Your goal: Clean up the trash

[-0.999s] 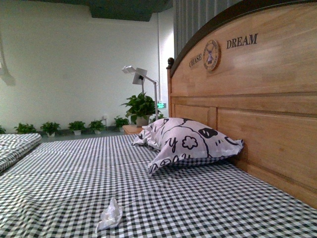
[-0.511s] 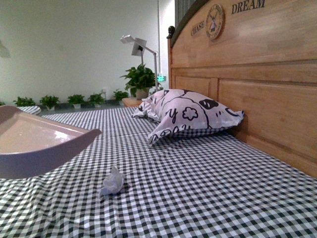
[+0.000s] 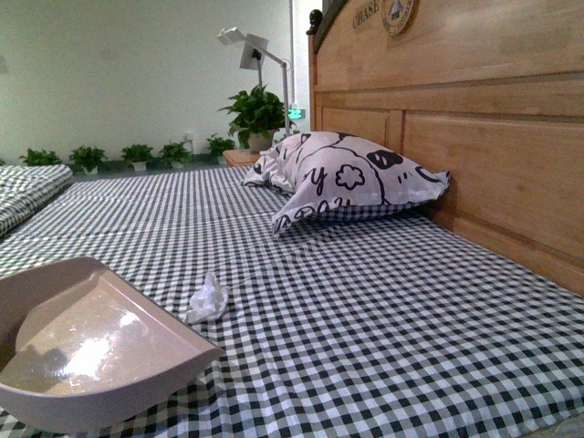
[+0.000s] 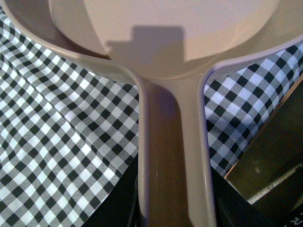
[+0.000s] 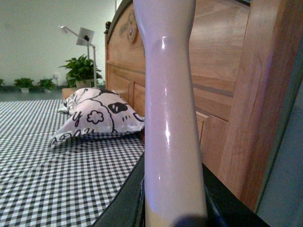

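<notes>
The left gripper (image 4: 174,215) is clamped on the dustpan (image 3: 100,342) handle, with dark jaws tight against both sides. The pan sits low at the near left of the bed, its straight front lip turned toward the middle of the mattress. Whether that lip actually touches the checked sheet (image 3: 365,310) is hard to call from this angle.

The trash (image 3: 207,299), a small crumpled white wad, lies on the sheet just off the lip. It's near but apart, with a thin band of check showing between the two.

Over on the other side, the right gripper (image 5: 173,210) is closed around a pale handle (image 5: 170,94). It's glossy and stands upright in the wrist view, and its far end runs out of frame.

Now, room to move. Beyond the wad there's a broad flat stretch of sheet before the pillow (image 3: 351,178), which lies close by the wooden headboard (image 3: 493,137) along the right side. To the wad's right, open check carries all the way to the headboard's base. To the left the sheet runs out to the mattress edge, with a neighbouring bed (image 3: 27,187) across a gap. The bed's near edge just shows in the lower right corner of the front view.
</notes>
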`<state>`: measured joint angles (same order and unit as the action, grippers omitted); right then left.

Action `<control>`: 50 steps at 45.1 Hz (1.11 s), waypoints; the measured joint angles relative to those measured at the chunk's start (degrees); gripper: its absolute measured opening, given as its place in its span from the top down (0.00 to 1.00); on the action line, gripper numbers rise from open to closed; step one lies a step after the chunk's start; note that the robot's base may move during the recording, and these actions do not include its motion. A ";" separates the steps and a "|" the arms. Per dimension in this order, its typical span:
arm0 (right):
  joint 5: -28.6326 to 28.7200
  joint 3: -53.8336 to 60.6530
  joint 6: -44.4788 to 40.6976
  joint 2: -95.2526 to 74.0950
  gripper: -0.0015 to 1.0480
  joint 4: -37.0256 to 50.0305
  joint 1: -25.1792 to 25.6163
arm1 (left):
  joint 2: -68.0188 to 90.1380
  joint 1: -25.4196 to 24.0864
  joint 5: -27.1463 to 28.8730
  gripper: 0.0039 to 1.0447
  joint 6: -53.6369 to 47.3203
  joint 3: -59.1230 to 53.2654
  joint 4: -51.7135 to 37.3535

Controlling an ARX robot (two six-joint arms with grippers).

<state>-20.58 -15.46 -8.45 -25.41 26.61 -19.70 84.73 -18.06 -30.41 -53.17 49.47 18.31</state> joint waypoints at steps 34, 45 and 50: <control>0.00 0.00 0.02 0.00 0.81 0.00 0.00 | 11.17 -0.07 -2.19 0.75 -0.24 2.84 -1.46; 0.00 0.00 0.00 0.00 0.81 0.00 0.00 | 13.14 0.07 -1.42 0.75 -0.66 5.46 3.08; 0.00 0.00 0.02 0.00 0.81 0.00 0.00 | 13.14 0.07 -1.33 0.75 -0.74 5.51 3.08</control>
<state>-20.58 -15.46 -8.43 -25.41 26.61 -19.70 97.86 -18.00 -31.75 -53.91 54.98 21.39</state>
